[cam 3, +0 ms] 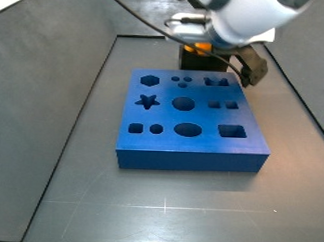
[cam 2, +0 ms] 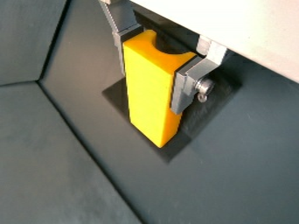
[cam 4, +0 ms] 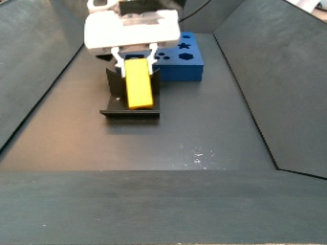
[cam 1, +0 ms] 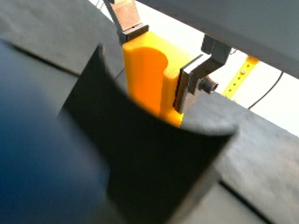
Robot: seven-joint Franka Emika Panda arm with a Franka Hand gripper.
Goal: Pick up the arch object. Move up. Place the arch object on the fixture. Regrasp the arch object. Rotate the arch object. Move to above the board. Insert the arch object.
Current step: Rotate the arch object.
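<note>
Silver fingers [cam 2: 193,77] of the gripper [cam 2: 152,48] clamp the arch object's [cam 2: 152,87] upper end, standing it against the fixture [cam 4: 132,107], likely so it can be regrasped; the board [cam 3: 188,122] waits nearby.

gripper [cam 4: 137,59] over fixture [cam 4: 118,98] | board [cam 4: 183,55] just beyond | near floor [cam 4: 192,134] open

arch object [cam 4: 138,86]: yellow, upright on fixture [cam 4: 115,100] | gripper [cam 2: 158,54] fingers [cam 2: 191,77] clamp it | board [cam 3: 192,122]: blue, beyond
</note>
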